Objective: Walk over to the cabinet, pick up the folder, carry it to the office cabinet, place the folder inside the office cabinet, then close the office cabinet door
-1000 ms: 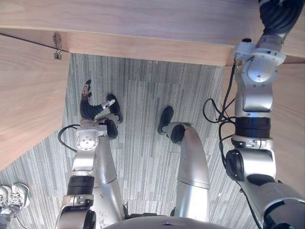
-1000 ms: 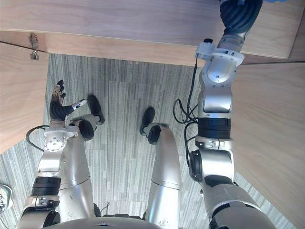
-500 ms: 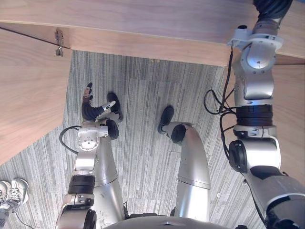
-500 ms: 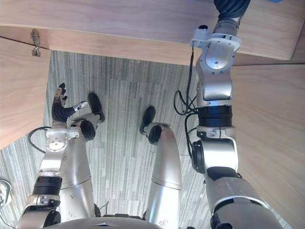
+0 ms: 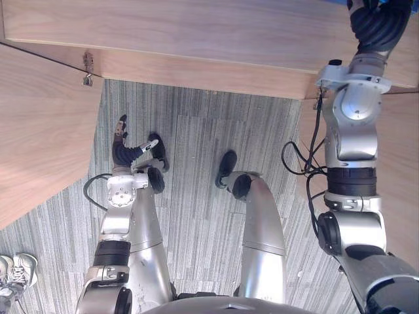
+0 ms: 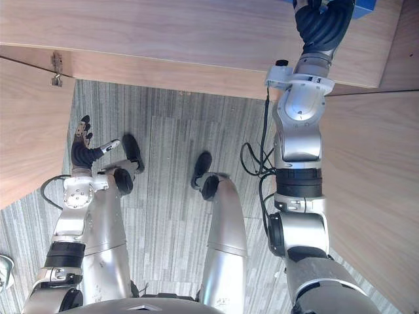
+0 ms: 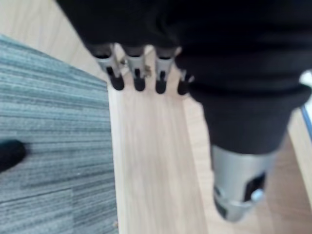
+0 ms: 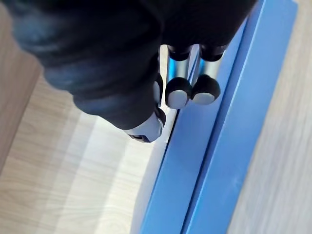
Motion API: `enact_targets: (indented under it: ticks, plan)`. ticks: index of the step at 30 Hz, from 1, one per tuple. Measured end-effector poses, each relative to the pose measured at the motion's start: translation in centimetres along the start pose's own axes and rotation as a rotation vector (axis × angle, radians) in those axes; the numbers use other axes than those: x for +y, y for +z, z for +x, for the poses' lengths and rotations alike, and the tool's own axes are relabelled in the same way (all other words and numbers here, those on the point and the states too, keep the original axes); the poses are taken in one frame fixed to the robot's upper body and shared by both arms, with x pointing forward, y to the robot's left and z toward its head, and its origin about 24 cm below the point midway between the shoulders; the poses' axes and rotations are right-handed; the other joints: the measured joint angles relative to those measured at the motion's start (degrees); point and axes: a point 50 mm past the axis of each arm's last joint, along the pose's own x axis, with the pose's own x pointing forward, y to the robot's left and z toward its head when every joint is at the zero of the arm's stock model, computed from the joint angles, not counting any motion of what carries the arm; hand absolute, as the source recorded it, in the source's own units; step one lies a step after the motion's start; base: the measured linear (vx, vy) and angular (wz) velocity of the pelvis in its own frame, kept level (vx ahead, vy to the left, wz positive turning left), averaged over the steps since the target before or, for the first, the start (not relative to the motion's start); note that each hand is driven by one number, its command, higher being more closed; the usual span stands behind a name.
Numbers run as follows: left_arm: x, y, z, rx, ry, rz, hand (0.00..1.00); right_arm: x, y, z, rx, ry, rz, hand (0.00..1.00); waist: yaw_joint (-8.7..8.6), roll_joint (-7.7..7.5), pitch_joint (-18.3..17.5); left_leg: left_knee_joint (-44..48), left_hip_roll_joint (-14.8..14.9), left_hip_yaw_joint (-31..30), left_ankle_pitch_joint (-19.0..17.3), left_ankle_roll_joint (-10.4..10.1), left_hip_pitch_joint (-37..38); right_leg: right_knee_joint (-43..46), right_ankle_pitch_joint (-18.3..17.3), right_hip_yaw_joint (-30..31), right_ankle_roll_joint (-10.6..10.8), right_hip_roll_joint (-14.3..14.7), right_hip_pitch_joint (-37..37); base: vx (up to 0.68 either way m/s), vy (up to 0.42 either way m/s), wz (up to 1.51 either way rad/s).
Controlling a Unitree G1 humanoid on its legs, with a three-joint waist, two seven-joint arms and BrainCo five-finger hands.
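A blue folder (image 8: pixel 219 146) lies against my closed, empty right hand (image 6: pixel 321 26), which is raised at the upper right against the wooden cabinet (image 5: pixel 196 33). In the right wrist view the fingers (image 8: pixel 178 92) curl up against the folder's edge, with the thumb beside them. A blue corner of the folder (image 6: pixel 364 5) shows past the hand at the top edge. My left hand (image 5: pixel 122 149) hangs low on the left over the carpet, its fingers (image 7: pixel 139 73) relaxed and holding nothing.
A wooden door panel (image 5: pixel 39 131) with a metal hinge (image 5: pixel 87 69) stands open on the left. Another wooden panel (image 6: pixel 380 183) runs down the right. Grey striped carpet (image 5: pixel 196 131) lies between them. A person's shoes (image 5: pixel 16 271) are at the lower left.
My right arm lifted, then came back a little lower, and the folder's blue corner now shows at the top edge. The view has shifted slightly. The left hand has hardly moved.
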Motion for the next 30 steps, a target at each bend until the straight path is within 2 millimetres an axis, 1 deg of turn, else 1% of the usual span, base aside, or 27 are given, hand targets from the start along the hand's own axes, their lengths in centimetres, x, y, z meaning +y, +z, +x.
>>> enact_targets:
  ticks: [3, 8, 15, 19, 22, 25, 28, 30]
  plan:
    - [0.0, -0.3, -0.1, 0.014, -0.002, 0.01, 0.0, 0.0, -0.1, -0.7, -0.004, 0.01, -0.014, 1.0, -0.08, 0.0, 0.0, -2.2, -0.1, 0.9, 1.1, 0.4, 1.8, -1.8, 0.9, 0.3, -0.1, 0.2, 1.0, 0.0, 0.011, -0.03]
    - [0.2, -0.2, 0.1, 0.007, -0.003, 0.016, 0.0, 0.3, -1.2, -2.1, 0.049, 0.036, -0.001, 1.0, -0.07, 0.0, 0.0, -3.1, 0.0, 0.9, 1.3, 0.3, 3.1, -2.8, 1.2, 0.2, -0.1, 0.6, 2.4, 0.0, 0.0, 0.0]
    - [0.6, -0.3, 0.2, 0.008, 0.006, 0.028, 0.0, 0.7, -1.7, -2.7, 0.08, 0.047, 0.019, 1.0, 0.11, 0.0, 0.0, -4.3, -0.1, 1.1, 1.7, 0.1, 3.1, -3.8, 1.5, 0.1, -0.2, 0.7, 2.2, 0.0, 0.0, 0.0]
    - [0.6, -0.3, 0.2, 0.01, 0.008, 0.028, 0.0, 0.8, -1.9, -2.7, 0.086, 0.048, 0.017, 1.0, 0.15, -0.03, 0.0, -5.0, -0.3, 1.2, 1.9, 0.1, 3.1, -4.4, 1.7, 0.0, -0.1, 0.7, 2.2, 0.0, 0.0, 0.0]
    - [0.6, -0.2, 0.3, 0.006, 0.012, 0.026, 0.0, 0.7, -2.8, -2.8, 0.123, 0.042, 0.003, 1.0, 0.17, -0.06, 0.1, -5.5, -0.4, 1.2, 2.0, 0.0, 3.0, -4.7, 1.7, -0.1, -0.1, 0.7, 2.1, 0.0, -0.001, 0.01]
    - [0.8, 0.0, 0.5, -0.001, 0.023, 0.023, 0.0, 0.7, -2.9, -2.7, 0.127, 0.039, 0.001, 1.0, 0.19, -0.07, 0.1, -6.0, -0.6, 1.0, 2.3, -0.2, 2.4, -4.7, 1.6, -0.3, -0.1, 0.6, 1.5, 0.0, -0.005, 0.04]
    - [0.8, 0.5, 0.9, -0.019, 0.03, 0.016, 0.0, 0.7, -2.9, -2.1, 0.128, 0.023, 0.002, 1.0, 0.16, -0.08, 0.1, -5.7, -0.7, 0.7, 2.5, -0.1, 0.8, -4.3, 1.5, -0.6, -0.1, 0.5, 0.1, 0.0, -0.002, 0.02]
    - [0.8, 0.8, 1.2, -0.03, 0.032, 0.011, 0.0, 0.7, -2.6, -1.3, 0.12, 0.006, 0.006, 1.0, 0.06, -0.01, 1.1, -5.1, -0.7, 0.4, 2.5, -0.1, 0.1, -3.5, 1.2, -0.8, -0.1, 0.2, -0.4, 0.0, -0.007, 0.07]
